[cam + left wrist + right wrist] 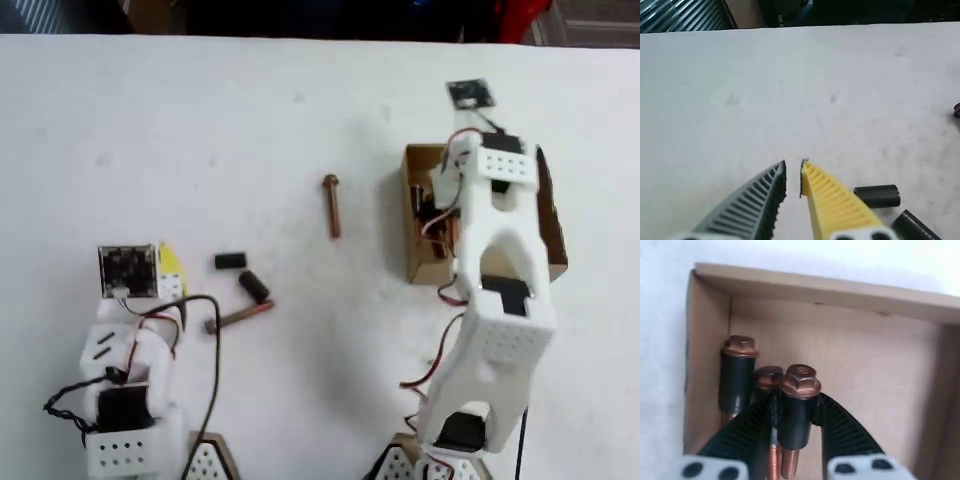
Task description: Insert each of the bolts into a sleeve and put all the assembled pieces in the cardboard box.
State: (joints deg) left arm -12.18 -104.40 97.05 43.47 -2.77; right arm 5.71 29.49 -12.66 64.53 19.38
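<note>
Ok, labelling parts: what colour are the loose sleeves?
The loose sleeves are black, clearest in the left wrist view.

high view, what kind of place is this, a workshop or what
Probably a robotics lab bench: two small robot arms at a white table, loose bolts and black sleeves, and a cardboard box of sleeved bolts, one held by the right gripper.

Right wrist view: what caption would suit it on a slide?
The right gripper holds a sleeved bolt in the cardboard box, beside another assembled piece.
</note>
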